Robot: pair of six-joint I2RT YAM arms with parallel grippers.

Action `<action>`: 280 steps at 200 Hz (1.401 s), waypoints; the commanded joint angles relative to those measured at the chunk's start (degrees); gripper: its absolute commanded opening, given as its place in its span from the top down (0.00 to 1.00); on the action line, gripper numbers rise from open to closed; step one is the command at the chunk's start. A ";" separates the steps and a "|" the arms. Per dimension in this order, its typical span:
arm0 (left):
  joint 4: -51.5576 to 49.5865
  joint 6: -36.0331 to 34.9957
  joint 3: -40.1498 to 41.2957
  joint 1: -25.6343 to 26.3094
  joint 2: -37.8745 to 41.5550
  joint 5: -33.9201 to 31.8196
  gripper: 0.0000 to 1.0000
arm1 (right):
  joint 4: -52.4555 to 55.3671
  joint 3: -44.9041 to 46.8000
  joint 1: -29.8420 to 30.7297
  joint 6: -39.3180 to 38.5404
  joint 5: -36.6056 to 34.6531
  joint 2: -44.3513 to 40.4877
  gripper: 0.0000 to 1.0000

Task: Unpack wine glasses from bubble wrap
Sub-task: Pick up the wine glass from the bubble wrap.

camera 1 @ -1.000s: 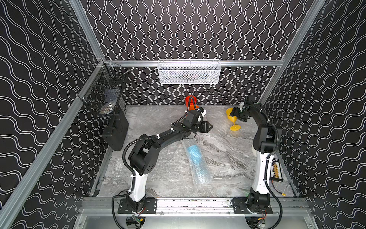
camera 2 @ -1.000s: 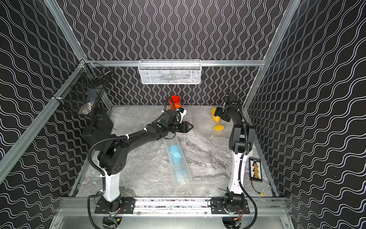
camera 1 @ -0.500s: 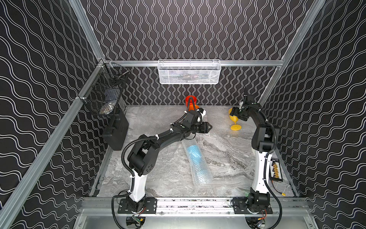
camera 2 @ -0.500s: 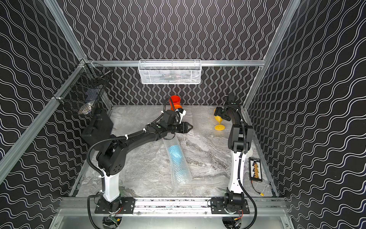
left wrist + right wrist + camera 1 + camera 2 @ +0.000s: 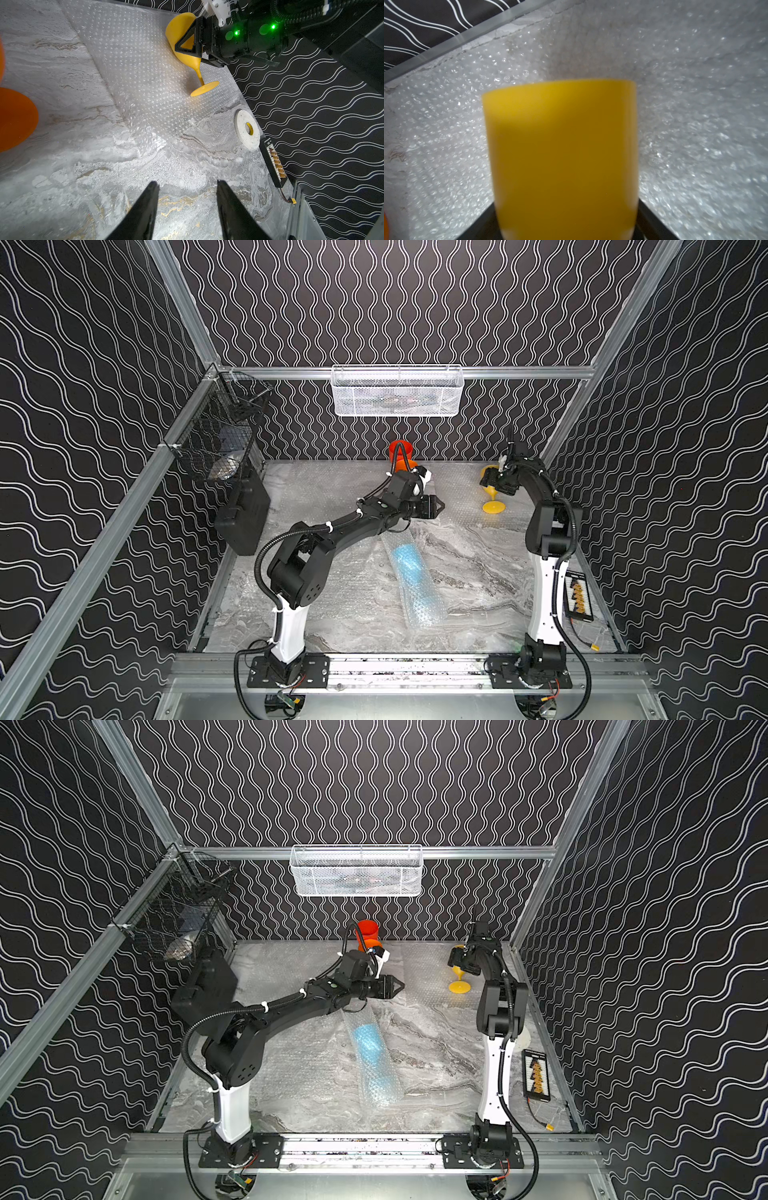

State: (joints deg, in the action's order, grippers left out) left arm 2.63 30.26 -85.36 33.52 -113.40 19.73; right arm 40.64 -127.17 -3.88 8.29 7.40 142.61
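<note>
Over the last second my right fingers (image 5: pixel 180 48) have slid in toward the yellow wine glass (image 5: pixel 190 60) and drawn narrower around its bowl. From above, the bowl showed plainly beside them a second ago. Now, in both top views, they cover most of it, leaving only a sliver of yellow rim.

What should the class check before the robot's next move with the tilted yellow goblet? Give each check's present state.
1. The right gripper clasps the yellow plastic goblet by its bowl: not yet, it is still closing.
2. Goblet upright: not ok, it leans over the flat bubble-wrap sheet.
3. The left gripper is open and empty: ok.
4. The light blue goblet unpacked: not ok, it lies inside the clear bubble-wrap roll.
5. Grip firmness: cannot tell yet.
</note>
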 commanded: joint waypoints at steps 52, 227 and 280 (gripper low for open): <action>0.97 0.85 -0.40 -0.42 -0.06 1.46 0.50 | -1.09 0.96 0.10 -1.42 -0.63 -1.76 0.31; -1.14 3.04 -1.74 -2.30 1.05 2.48 0.49 | -23.78 34.99 6.40 -2.38 6.91 -30.81 0.32; -0.53 5.71 -0.80 -4.83 2.72 4.51 0.48 | -35.44 49.72 8.86 0.86 11.36 -37.05 0.32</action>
State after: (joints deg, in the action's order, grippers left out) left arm 0.56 33.58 -86.76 29.87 -112.53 22.55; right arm 13.39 -80.62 4.27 7.03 15.68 106.56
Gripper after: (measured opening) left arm 0.516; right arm 0.694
